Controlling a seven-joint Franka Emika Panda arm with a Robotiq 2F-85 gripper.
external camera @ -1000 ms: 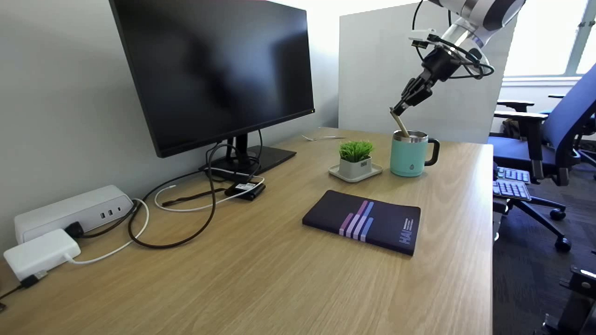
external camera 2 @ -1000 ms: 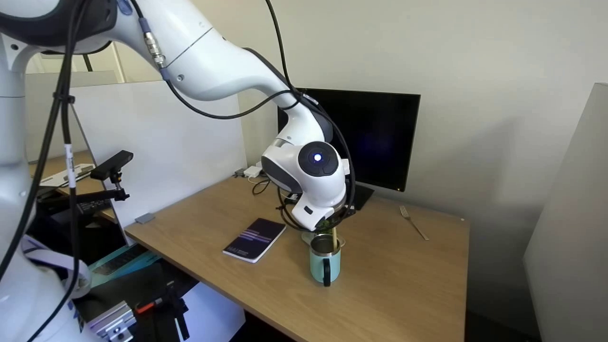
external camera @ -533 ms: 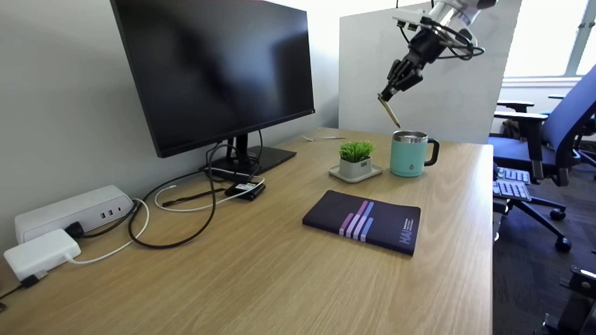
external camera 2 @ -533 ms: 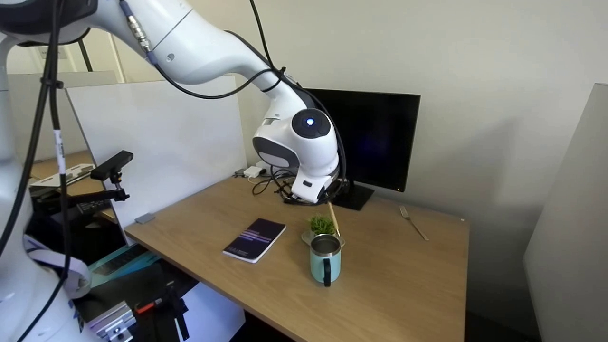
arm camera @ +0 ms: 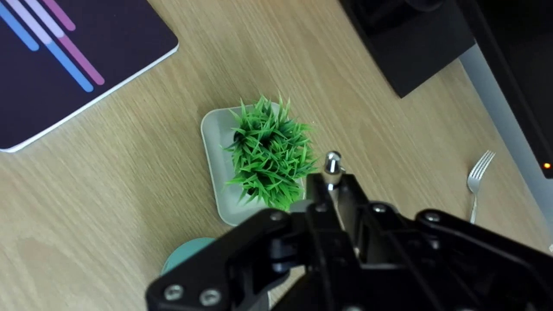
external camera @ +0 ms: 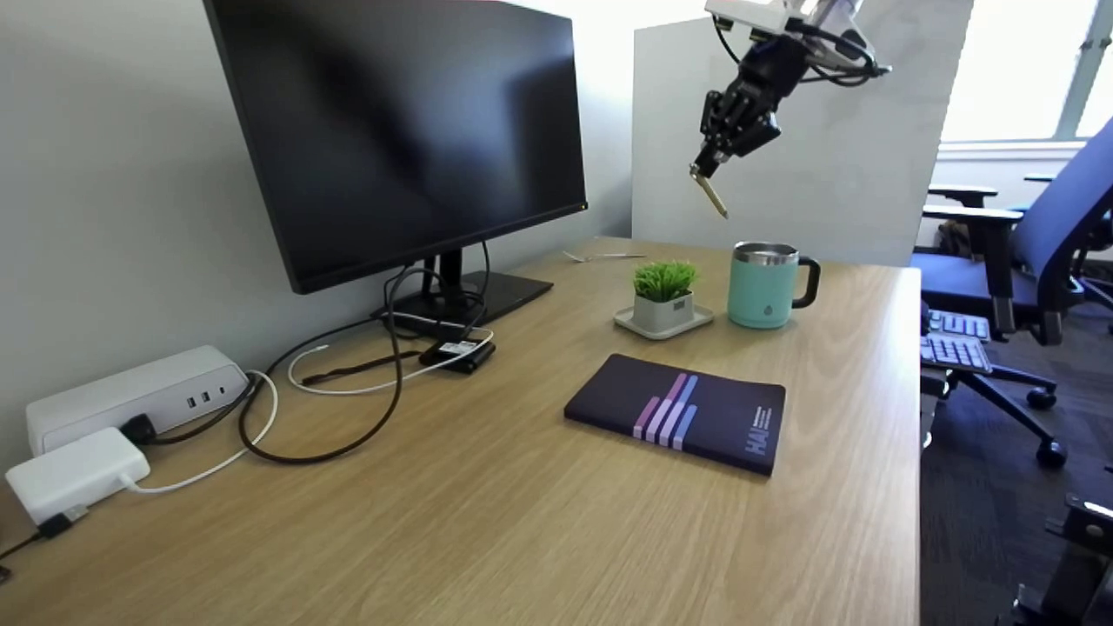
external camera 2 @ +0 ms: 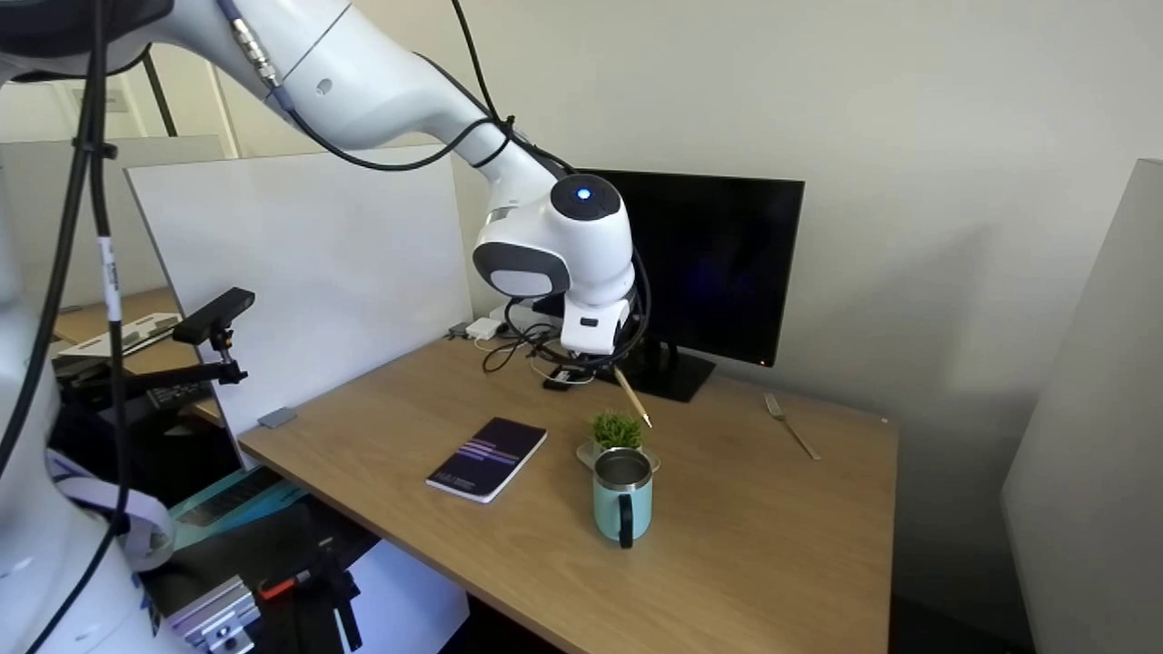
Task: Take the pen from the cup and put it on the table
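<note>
The pen, a thin pale yellowish stick with a silver end, hangs tilted in the air in both exterior views (external camera: 711, 195) (external camera 2: 633, 397). My gripper (external camera: 703, 165) is shut on it near its upper end. In the wrist view the pen's silver end (arm camera: 332, 163) sticks out between the fingertips (arm camera: 332, 181). The teal cup (external camera: 760, 294) stands upright on the wooden table (external camera: 487, 513), below the pen and apart from it. The cup also shows in an exterior view (external camera 2: 607, 510) and partly in the wrist view (arm camera: 186, 252). In that exterior view the arm hides the fingers.
A potted green plant (external camera: 663, 311) on a small tray stands beside the cup, below the gripper in the wrist view (arm camera: 272, 160). A dark notebook (external camera: 626, 387), a fork (external camera 2: 790, 427), a monitor (external camera: 400, 139) and cables (external camera: 396, 374) are on the table.
The pen has come out of the cup in the gripper. The gripper has risen with it and moved away from the cup, towards the monitor side. The cup stands where it was.
</note>
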